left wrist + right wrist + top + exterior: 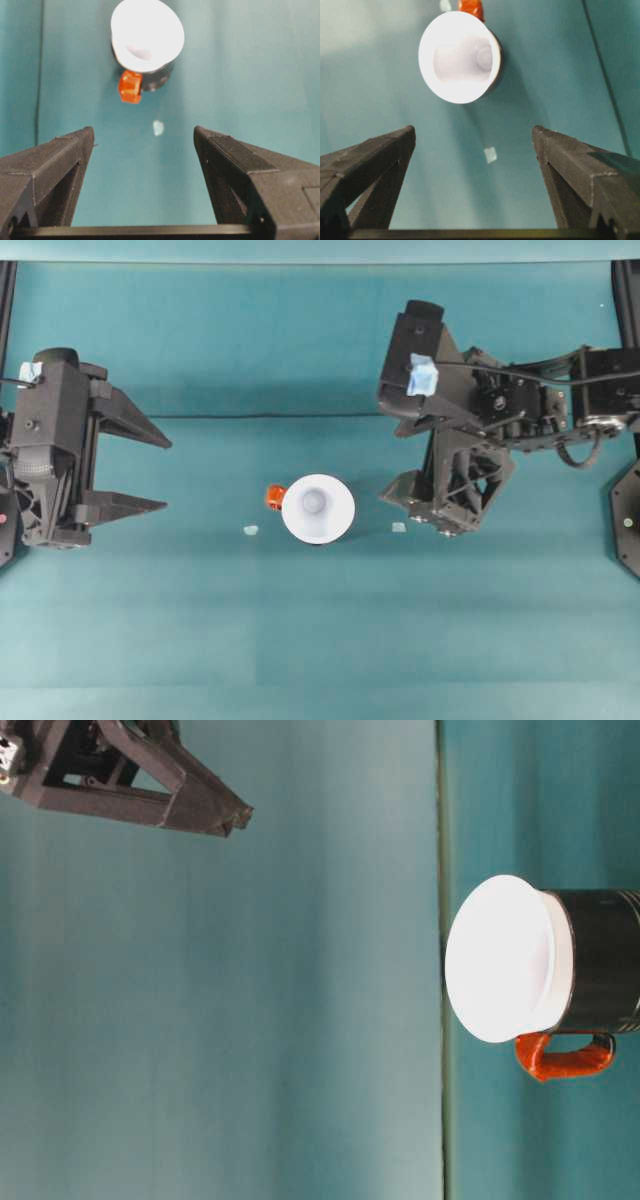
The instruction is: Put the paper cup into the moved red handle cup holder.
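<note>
Here the white tapered paper cup (318,508) hides most of the glossy black red-handled cup holder (600,962); the left gripper (152,472) and right gripper (475,145) gape, holding nothing.

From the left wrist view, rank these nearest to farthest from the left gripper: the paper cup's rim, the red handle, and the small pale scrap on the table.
1. The small pale scrap, on the table just beyond the open left gripper.
2. The red handle, farther out, on the holder's near side.
3. The paper cup rim, farthest, seated in the black cup holder.
</note>
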Motion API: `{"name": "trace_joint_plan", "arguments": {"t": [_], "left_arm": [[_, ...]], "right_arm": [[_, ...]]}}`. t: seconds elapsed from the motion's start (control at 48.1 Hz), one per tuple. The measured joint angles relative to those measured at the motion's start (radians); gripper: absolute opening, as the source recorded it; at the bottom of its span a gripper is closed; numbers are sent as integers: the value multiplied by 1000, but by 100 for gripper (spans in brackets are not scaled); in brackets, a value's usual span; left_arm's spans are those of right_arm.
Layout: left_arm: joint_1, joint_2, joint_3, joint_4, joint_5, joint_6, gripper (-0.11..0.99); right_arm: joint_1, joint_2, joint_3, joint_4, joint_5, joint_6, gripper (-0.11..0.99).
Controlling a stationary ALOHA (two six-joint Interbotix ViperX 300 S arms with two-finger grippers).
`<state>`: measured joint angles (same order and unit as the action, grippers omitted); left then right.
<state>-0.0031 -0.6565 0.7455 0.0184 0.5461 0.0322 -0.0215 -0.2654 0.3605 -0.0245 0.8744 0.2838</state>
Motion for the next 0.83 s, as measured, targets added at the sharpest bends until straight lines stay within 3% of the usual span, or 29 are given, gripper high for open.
{"name": "trace_joint_plan", "arguments": {"t": [0.831], "left_arm": [[0, 0, 2, 2, 0, -3, 86]], "right_arm": [[0, -14, 23, 3, -2, 2, 72]]}}
